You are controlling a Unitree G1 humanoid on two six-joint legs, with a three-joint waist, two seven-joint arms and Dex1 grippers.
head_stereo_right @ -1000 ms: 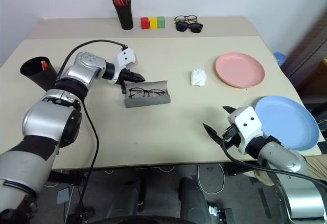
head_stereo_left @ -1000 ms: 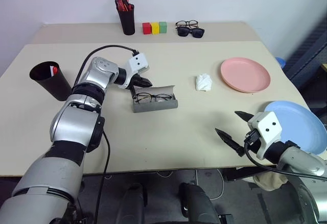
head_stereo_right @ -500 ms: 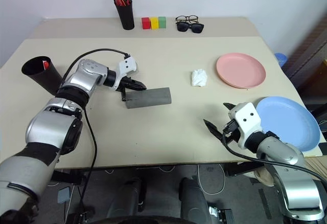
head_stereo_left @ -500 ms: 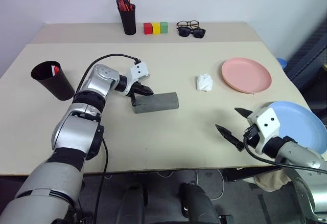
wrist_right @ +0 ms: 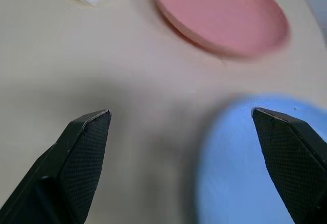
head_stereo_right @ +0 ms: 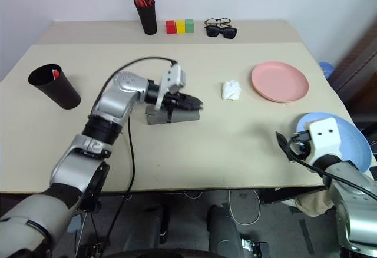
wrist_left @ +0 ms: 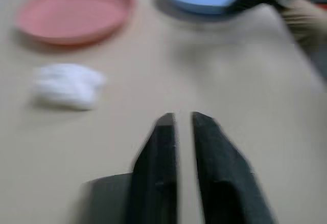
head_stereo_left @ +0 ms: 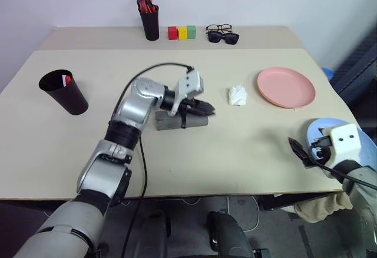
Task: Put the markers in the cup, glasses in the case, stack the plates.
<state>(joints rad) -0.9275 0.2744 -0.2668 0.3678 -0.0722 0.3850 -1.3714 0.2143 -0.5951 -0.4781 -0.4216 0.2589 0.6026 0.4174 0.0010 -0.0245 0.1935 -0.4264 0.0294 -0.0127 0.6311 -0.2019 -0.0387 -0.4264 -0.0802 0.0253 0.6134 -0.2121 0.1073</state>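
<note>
Both arms are clad in rounded silver-grey metallic shells joined by black collars. Each wrist carries a white boxy housing; the right one shows two small dark dots. A black cable loops from the left forearm to its housing. The left gripper (head_stereo_left: 203,110) and right gripper (wrist_right: 186,132) have black tapered fingers (wrist_right: 87,147) with finely cross-hatched pads.

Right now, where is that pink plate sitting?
In the head views the pink plate lies on the table's right side, just right of a crumpled white tissue and farther back than the blue plate.
</note>
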